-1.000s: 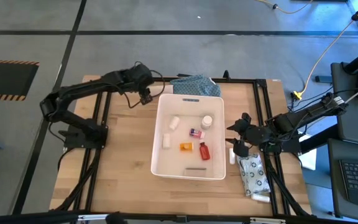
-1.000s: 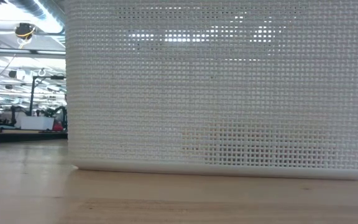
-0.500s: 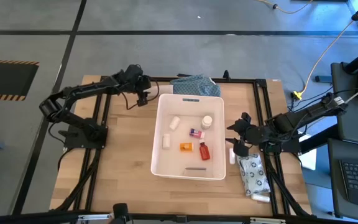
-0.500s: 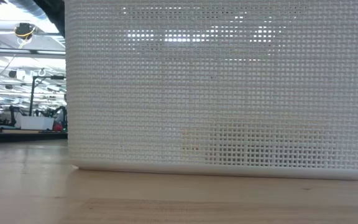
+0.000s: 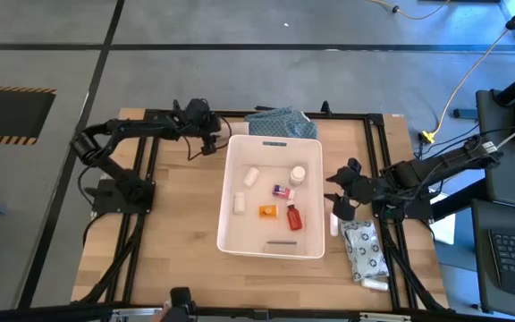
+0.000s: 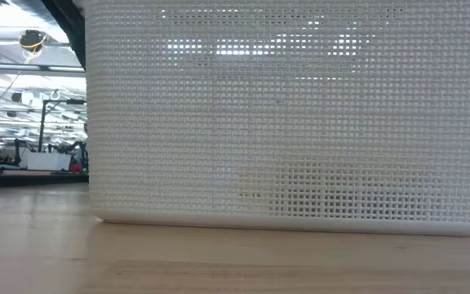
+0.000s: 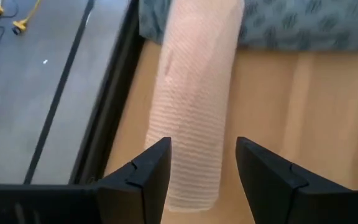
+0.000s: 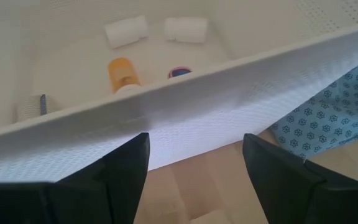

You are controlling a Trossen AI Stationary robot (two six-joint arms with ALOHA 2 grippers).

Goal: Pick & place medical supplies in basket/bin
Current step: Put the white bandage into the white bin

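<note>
The white tub (image 5: 225,215) stands mid-table and holds white rolls (image 5: 251,176), a white bottle (image 5: 298,174), a pink-labelled box (image 5: 282,190), an orange item (image 5: 267,211) and a red bottle (image 5: 294,216). My left gripper (image 5: 211,143) is open at the tub's far left corner. In the left wrist view its fingers (image 7: 204,146) stand either side of the near end of a tan bandage roll (image 7: 194,106), which lies on the table. My right gripper (image 5: 336,192) hangs open beside the tub's right wall (image 8: 185,106). The grey patterned pouch (image 5: 365,250) lies flat on the table, right of the tub.
A blue-green patterned cloth (image 5: 281,122) lies behind the tub's far wall. A white tube (image 5: 333,224) lies between the tub and the pouch, and another (image 5: 375,284) lies at the pouch's near end. In the low view the tub's wall (image 6: 284,122) fills most of the picture. Bare wood shows left of the tub.
The left arm's rear links have swung toward the far edge and stretched out flatter. Its gripper has kept to the tub's far left corner. The tub and the things in it have not moved.
</note>
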